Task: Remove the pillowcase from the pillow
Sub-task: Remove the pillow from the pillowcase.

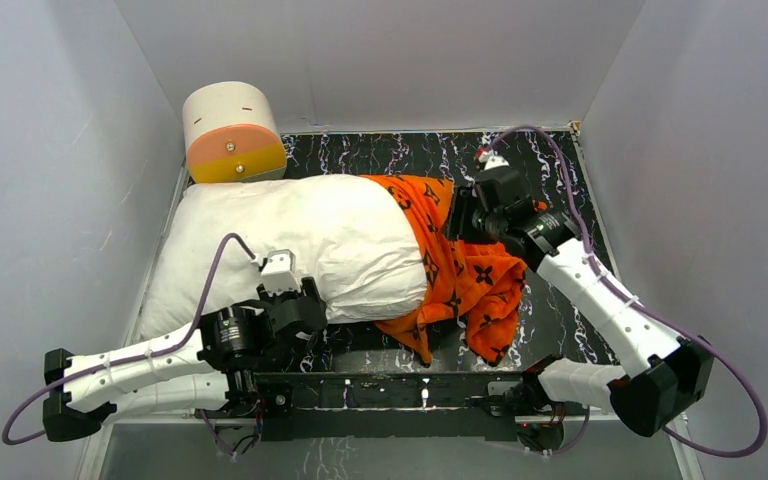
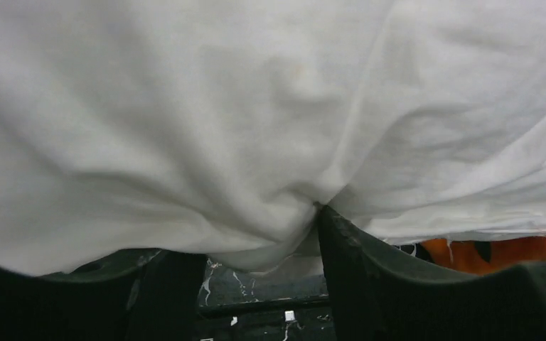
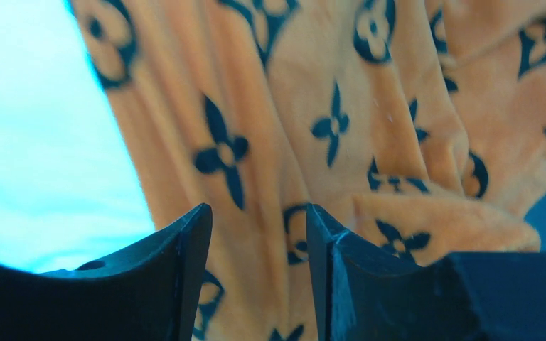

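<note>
The plump white pillow [image 1: 290, 235] lies across the black marbled floor. The orange pillowcase [image 1: 460, 270], printed with black motifs, is bunched over its right end and spills onto the floor in front. My left gripper [image 1: 295, 290] is at the pillow's near edge. In the left wrist view it [image 2: 256, 234] is open, and a fold of white pillow [image 2: 256, 106] cloth sags between its fingers. A bit of orange pillowcase [image 2: 512, 252] shows at the right there. My right gripper [image 1: 460, 215] is above the pillowcase's upper part. In its wrist view it [image 3: 256, 213] is open, with the pillowcase [image 3: 341, 121] beyond its fingers.
A cream-and-orange cylinder [image 1: 230, 135] stands at the back left, touching the pillow's far corner. White walls close in the floor [image 1: 540, 160] on three sides. A black rail [image 1: 390, 390] with both arm bases runs along the near edge.
</note>
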You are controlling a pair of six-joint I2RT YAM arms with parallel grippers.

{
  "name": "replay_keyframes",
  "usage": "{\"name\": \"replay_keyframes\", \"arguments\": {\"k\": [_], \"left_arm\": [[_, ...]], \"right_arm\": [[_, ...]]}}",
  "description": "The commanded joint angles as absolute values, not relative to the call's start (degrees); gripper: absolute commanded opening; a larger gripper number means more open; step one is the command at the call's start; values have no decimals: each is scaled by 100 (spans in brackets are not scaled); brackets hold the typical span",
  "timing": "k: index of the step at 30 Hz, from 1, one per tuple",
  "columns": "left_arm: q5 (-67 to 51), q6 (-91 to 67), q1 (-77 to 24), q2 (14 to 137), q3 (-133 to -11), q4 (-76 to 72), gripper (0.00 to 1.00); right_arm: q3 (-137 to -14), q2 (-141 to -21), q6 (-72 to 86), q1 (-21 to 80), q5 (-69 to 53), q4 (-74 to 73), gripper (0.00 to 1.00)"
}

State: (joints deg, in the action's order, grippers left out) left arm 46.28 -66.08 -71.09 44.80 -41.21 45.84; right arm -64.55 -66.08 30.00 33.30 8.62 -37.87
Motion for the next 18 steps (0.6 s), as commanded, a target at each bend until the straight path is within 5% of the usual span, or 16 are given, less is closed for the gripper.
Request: {"name": "replay_keyframes", "arguments": {"k": [1, 4, 6, 9, 11, 18], "left_arm": [[4284, -4979, -7110, 4431, -4980, 4395, 66], [4189, -4345, -7110, 4617, -5760, 4397, 80], [4244, -3848, -7110, 4846, -6316, 4348, 89], [4631, -2932, -7068, 5427, -7160, 4177, 98], [4648, -2315, -6691, 6154, -7847, 4147, 98], [484, -1743, -3085, 8268, -9062, 3391, 98]], "right_arm": [[-7634, -7054, 2595, 3255, 467, -3251, 62], [-8176, -7861, 2433, 3256, 46, -3127, 73], [-8409, -8493, 2468, 3255, -101, -3177, 69], [-8286, -9065, 2583, 3261, -644, -3044, 36], [-7581, -9090, 2746, 3258, -1048, -2702, 24], [-4595, -8047, 3701, 3267, -1802, -1060, 17]]}}
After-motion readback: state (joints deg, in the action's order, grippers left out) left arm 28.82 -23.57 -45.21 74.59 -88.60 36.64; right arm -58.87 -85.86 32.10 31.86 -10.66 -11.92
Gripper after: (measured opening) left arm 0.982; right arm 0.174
